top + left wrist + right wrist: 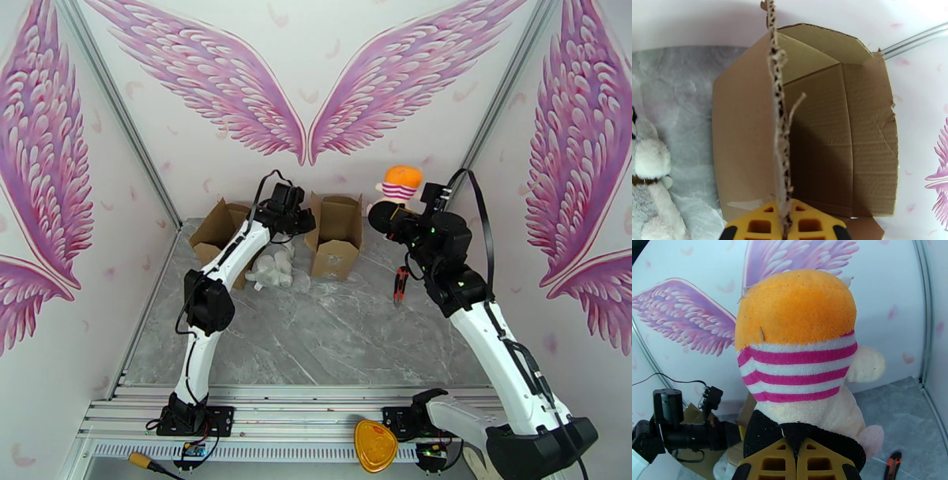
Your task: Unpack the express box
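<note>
At the back of the worktop (332,339), we see the left pincer (785,215) pressed together on the ragged top edge of one wall of the open express box (853,138), which stands close to the wall. The right pincer (798,455) is pinching a striped plush toy (796,319) with an orange head, held up in the air near the back wall. A white plush (272,268) lies on the worktop just beside the box, and a cutter (400,286) lies near the right arm.

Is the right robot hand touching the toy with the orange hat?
Touching. The right wrist view shows the right gripper with its jaws shut on the black bottom of the plush toy.
</note>
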`<state>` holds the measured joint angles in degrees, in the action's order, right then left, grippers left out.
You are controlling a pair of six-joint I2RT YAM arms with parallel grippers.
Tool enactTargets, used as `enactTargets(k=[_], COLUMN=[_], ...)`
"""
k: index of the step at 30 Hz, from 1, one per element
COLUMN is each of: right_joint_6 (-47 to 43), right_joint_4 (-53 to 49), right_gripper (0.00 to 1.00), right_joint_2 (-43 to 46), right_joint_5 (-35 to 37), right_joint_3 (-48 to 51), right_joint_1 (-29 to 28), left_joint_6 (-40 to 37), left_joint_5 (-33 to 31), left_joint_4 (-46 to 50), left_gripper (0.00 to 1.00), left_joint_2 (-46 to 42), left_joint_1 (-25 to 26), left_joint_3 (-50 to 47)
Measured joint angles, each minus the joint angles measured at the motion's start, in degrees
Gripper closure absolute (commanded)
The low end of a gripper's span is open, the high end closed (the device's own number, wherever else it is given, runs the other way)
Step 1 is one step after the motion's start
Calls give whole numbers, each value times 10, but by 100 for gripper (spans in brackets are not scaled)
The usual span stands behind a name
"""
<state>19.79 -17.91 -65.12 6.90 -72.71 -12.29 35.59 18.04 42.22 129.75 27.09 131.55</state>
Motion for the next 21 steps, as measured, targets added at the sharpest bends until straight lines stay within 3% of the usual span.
enactTargets(k=[8,15,21], right_joint_6=[-3,-1,0], right_joint_4=[-42,-42,-33], right_gripper=[100,100,100], right_joint_2=[-72,-217,-295], right_joint_5=[-10,-27,-33], right_joint_3=[41,60,45], right_joint_1=[38,48,48], left_joint_6=[30,50,62], left_joint_5=[7,8,7], left_joint_4=[14,-8,-49], left_gripper=[100,100,88], left_joint_2=[7,6,-17], left_joint_1=[-6,-7,-10], left_joint_3=[0,-27,-79])
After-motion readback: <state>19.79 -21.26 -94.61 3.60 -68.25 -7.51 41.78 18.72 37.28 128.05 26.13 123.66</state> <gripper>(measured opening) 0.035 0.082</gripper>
